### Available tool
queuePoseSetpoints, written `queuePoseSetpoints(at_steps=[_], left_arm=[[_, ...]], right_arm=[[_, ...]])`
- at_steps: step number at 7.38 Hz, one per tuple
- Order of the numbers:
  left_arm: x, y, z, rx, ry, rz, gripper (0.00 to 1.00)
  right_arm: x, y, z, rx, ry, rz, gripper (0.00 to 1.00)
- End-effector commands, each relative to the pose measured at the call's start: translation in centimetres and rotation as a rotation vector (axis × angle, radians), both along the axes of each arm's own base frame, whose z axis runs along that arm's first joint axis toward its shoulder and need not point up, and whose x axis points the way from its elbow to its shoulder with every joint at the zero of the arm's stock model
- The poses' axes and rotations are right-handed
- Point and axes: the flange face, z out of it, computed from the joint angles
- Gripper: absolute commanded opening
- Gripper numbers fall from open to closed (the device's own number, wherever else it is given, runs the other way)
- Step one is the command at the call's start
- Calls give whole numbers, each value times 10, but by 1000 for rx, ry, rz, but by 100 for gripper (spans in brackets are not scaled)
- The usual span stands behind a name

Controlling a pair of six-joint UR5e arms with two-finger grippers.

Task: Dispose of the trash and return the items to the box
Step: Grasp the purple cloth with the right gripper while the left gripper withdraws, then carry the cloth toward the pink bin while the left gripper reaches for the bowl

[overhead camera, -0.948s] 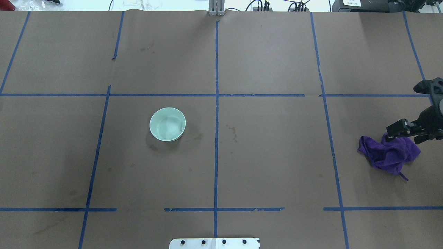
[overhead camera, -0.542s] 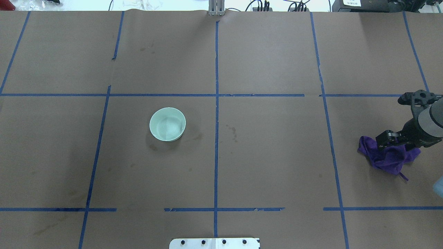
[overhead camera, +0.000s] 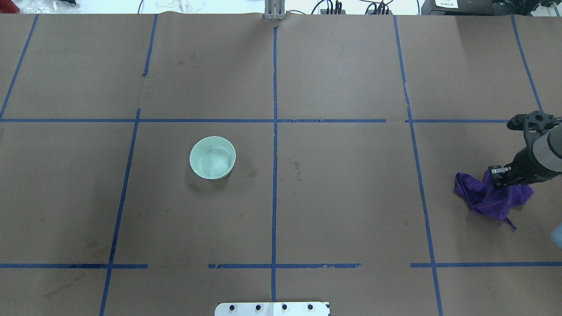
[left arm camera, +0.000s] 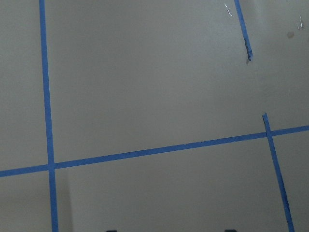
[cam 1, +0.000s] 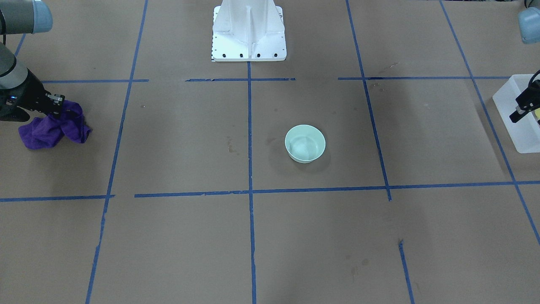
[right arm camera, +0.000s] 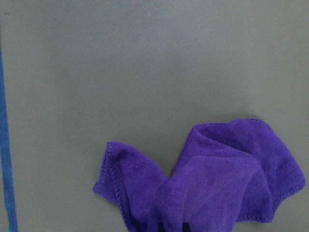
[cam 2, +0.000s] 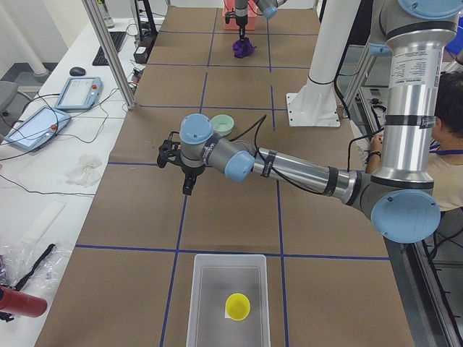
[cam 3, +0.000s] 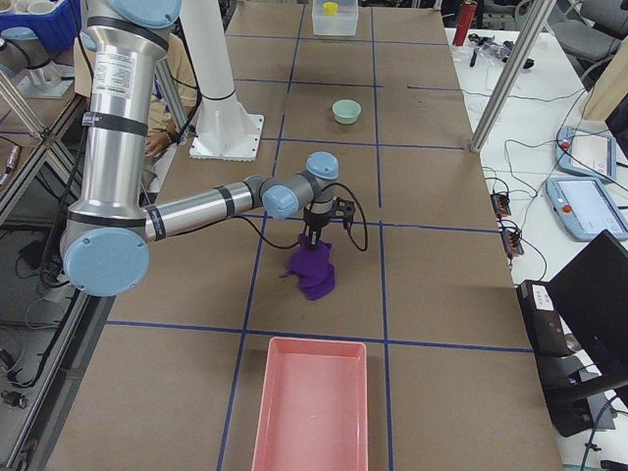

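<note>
The mint-green bowl (overhead camera: 212,157) stands upright left of the table's middle and also shows in the front view (cam 1: 305,143). The yellow cup (cam 2: 237,306) stands inside the frosted box (cam 2: 199,296) at the table's left end. My left gripper (cam 2: 187,189) hangs open and empty above the table between box and bowl. In the front view it (cam 1: 515,116) overlaps the box (cam 1: 512,126). My right gripper (overhead camera: 498,175) points down, shut on the top fold of a crumpled purple cloth (overhead camera: 491,199), which also shows in the right wrist view (right arm camera: 217,183).
A pink tray (cam 3: 309,412) lies at the table's right end, just beyond the cloth (cam 3: 312,275). The white robot base (cam 1: 249,33) stands at the table's near middle edge. Blue tape lines divide the brown table cover.
My right gripper has come down onto the purple cloth and its fingers have closed together on it. The bowl has not moved.
</note>
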Motion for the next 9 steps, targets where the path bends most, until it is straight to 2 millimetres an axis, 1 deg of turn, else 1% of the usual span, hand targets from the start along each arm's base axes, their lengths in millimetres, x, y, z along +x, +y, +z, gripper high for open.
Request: queuePoseSetpoints(at_steps=[1,2,3,4,5,6,7,8,9], left_arm=[[57,3,-34,-76,66,-13,80],[92,0,-64,-117,110,-20,84],[143,-4,-98,-147,137,1,94],[178,1,-116,-181,139,-9,95],[228,5,-147,-212,157,-10,99],[260,14,-158,-233,154,-19,99],[276,18,-166,-249,161,-10,99],[301,24,-178,-273,172,7,99],[321,25,-191,-274,173,-14,99]], right_arm=[[54,-6,-24,9,-58,80,0],[97,-10,-24,-2,-120,109,0],[142,-12,-15,22,-108,122,0],[192,-9,-2,63,-74,111,0],[256,-2,10,122,-39,84,0],[301,8,18,132,-16,60,0],[341,5,13,161,21,38,0],[382,12,19,148,131,-1,0],[418,4,27,177,193,-54,0]])
